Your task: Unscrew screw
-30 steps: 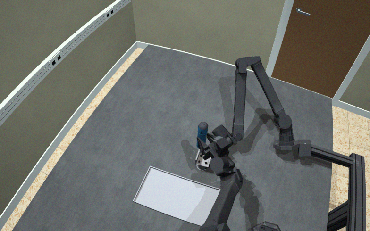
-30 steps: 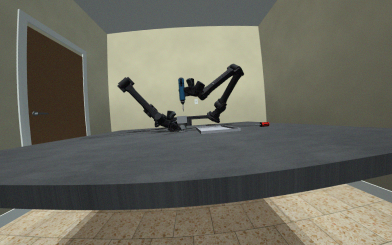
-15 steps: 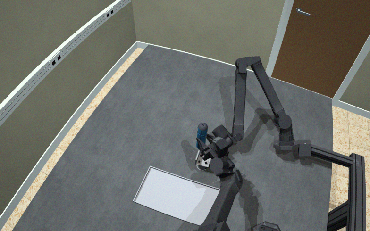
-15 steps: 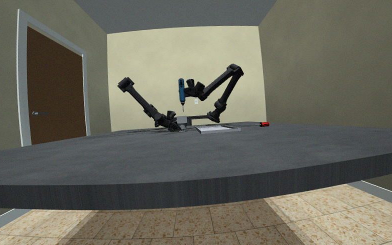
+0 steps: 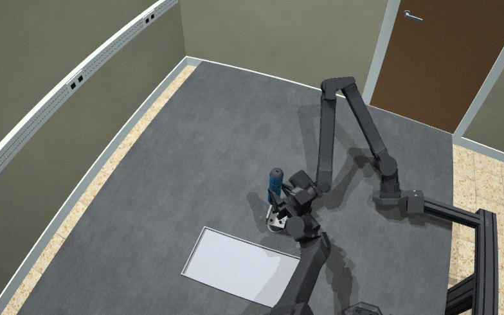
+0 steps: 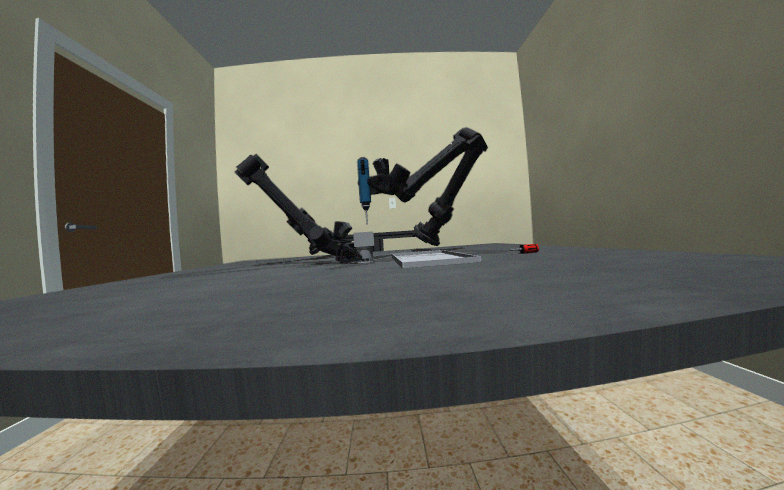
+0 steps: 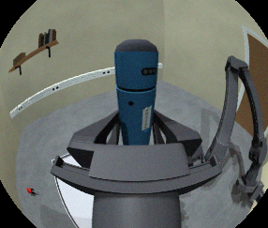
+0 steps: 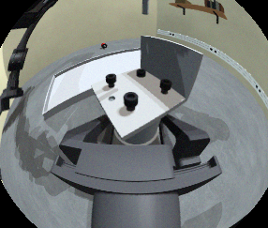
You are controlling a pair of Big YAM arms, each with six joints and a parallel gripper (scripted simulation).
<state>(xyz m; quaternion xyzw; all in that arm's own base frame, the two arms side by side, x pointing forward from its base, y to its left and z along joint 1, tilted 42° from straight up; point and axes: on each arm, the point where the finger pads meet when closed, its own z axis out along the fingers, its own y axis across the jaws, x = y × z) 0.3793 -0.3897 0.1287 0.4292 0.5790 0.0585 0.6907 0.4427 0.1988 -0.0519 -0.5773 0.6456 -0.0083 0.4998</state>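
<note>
The joint module [image 5: 275,227] [image 6: 364,247] stands on the table. Its light bracket [image 8: 139,116], with an upright wall [image 8: 170,60], lies on top. Several black screws stand on the bracket; the back one [image 8: 141,72] sits lowest, while the others, like the front one [image 8: 130,99], stand raised. My right gripper [image 8: 137,140] [image 5: 285,218] [image 6: 349,248] is shut on the module's round body, low at the table. My left gripper [image 7: 134,137] [image 5: 283,195] [image 6: 377,181] is shut on the electric screwdriver [image 7: 134,93] [image 5: 275,182] [image 6: 363,179]. It holds it upright, tip down, a clear gap above the module.
A flat white tray [image 5: 238,265] [image 6: 434,258] [image 8: 71,88] lies beside the module. A red-handled screwdriver [image 6: 528,248] [image 7: 30,190] [image 8: 103,45] lies on the table beyond the tray. The two arms cross close together over the module.
</note>
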